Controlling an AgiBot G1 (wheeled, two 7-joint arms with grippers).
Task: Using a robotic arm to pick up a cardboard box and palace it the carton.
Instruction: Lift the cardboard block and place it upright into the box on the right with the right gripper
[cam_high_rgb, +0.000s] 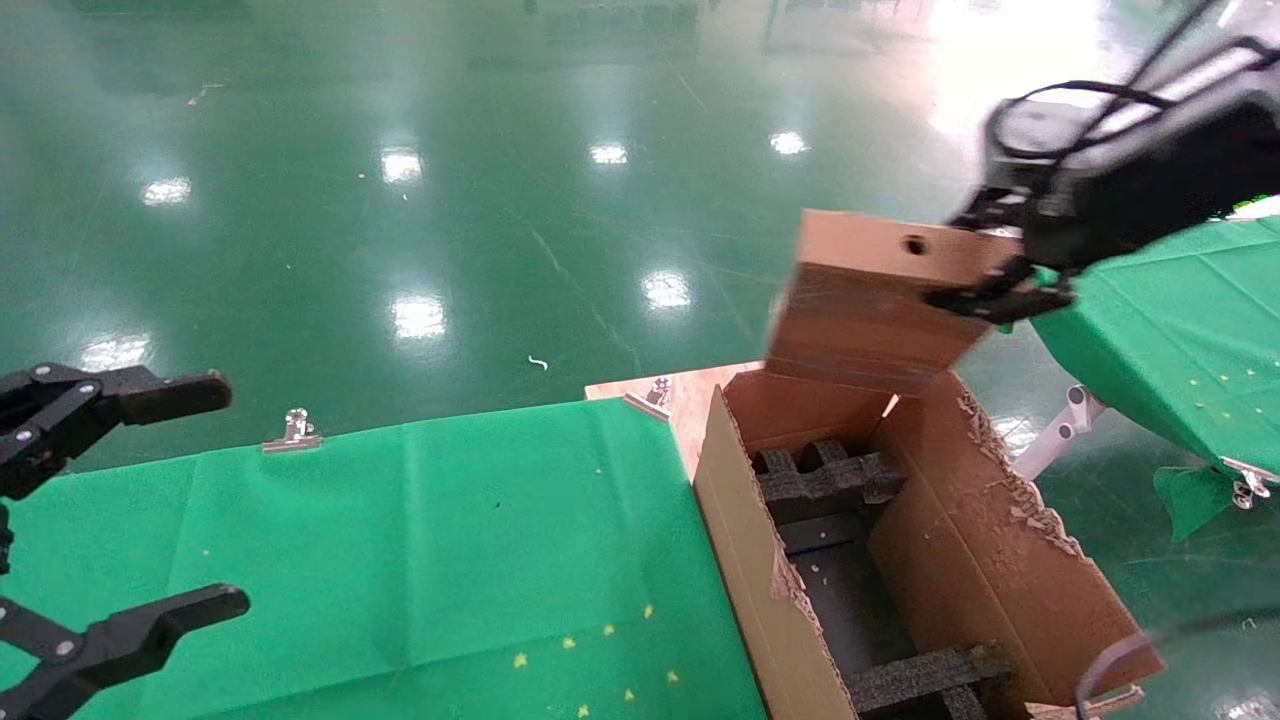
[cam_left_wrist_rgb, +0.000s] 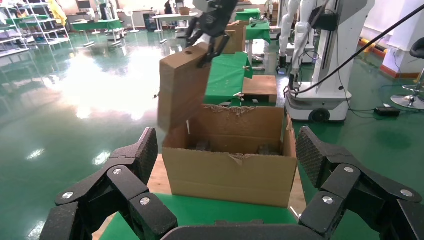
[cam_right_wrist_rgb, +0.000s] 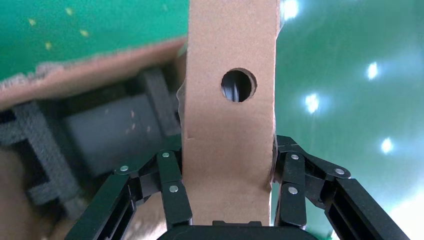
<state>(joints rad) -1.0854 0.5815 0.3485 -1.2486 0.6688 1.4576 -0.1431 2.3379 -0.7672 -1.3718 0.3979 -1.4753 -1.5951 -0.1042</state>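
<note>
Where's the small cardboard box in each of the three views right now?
Head view: small box upper right, held by the right end effector above the carton's far end.
Left wrist view: box upper centre, above the carton.
Right wrist view: box centre, between the fingers.
Shared landmark: the box's round hole.

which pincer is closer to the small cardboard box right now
Right. The right pincer is shut on the cardboard box, holding it above the far end of the carton. The left pincer hangs open over the green cloth, well away from it.
</note>
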